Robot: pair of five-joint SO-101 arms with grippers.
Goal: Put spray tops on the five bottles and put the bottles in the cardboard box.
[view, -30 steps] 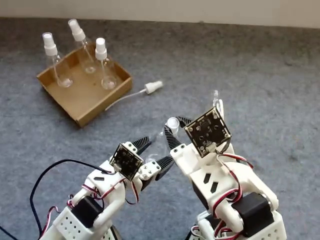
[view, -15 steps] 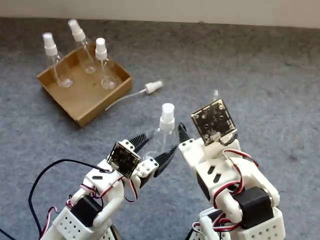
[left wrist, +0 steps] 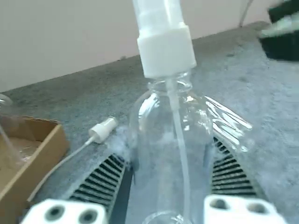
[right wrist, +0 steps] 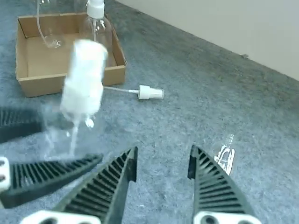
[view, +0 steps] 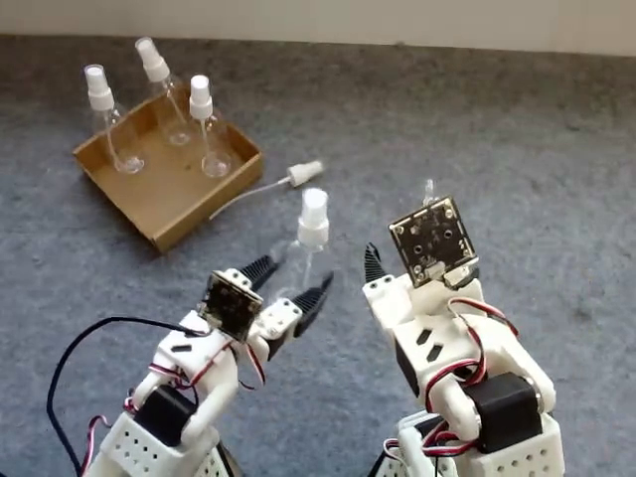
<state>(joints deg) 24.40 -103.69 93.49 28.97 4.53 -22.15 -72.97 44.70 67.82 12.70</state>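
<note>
In the high view, we see the left gripper (view: pixel 289 283) clamped on a clear bottle (view: pixel 301 260) that stands upright between its fingers, with a white spray top (view: pixel 313 211) seated on its neck. The right gripper (view: pixel 375 264) sits just beside it, apart from the bottle. The cardboard box (view: pixel 127 207) lies well off toward the far left of the grey counter (view: pixel 537 149), with three capped bottles (view: pixel 208 131) standing in it. A loose spray top (view: pixel 304 173) lies on the counter between the box and the held bottle, and a bare bottle (view: pixel 429 195) shows just beyond the right arm.

From the left wrist view, we see the ribbed fingers (left wrist: pixel 101 178) pressed against both sides of the bottle, its dip tube running down inside. The loose spray top lies near the box corner.

From the right wrist view, we see the right gripper standing wide apart with nothing between its fingers (right wrist: pixel 115 173). The held bottle is blurred at one side, and the bare bottle lies on the counter beyond the fingertips.
</note>
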